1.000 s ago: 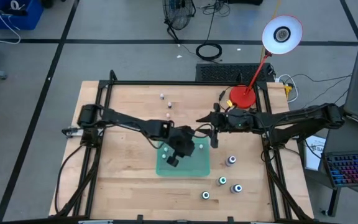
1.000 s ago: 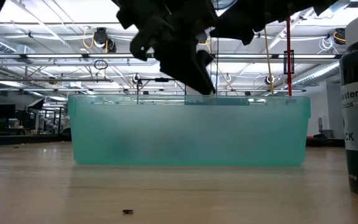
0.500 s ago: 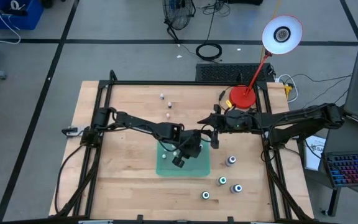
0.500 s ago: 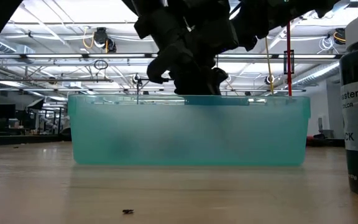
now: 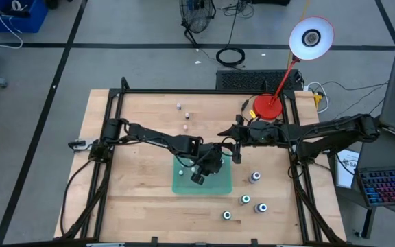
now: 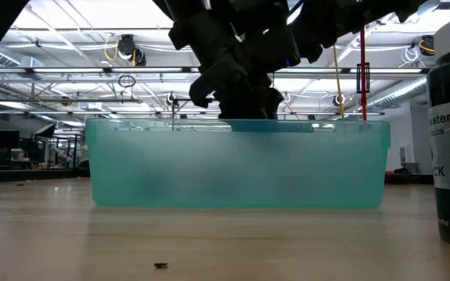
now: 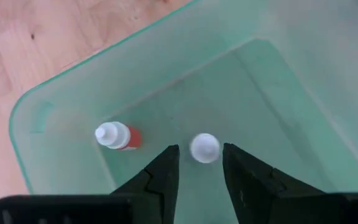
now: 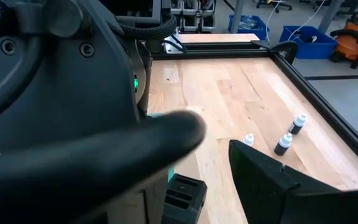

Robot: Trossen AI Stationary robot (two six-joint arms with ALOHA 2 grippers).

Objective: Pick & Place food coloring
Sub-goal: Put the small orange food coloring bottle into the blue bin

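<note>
Closest to me, four dark food coloring bottles (image 5: 245,200) with green or blue caps stand on the pale wooden table (image 5: 136,199). In the translucent green plastic tray (image 5: 222,185), a white-capped bottle (image 7: 204,148) sits between the left gripper (image 7: 201,167)'s spread fingers, clear of them, beside a red-banded bottle (image 7: 118,136). The right gripper (image 5: 236,152) hangs beyond the tray, fingers apart. Farther back, tiny whitish bottles (image 5: 184,116) dot the wood.

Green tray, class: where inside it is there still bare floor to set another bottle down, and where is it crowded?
The green tray holds a red-labelled bottle by one corner; another bottle sits between the left gripper's jaws. The floor beyond them is bare.
</note>
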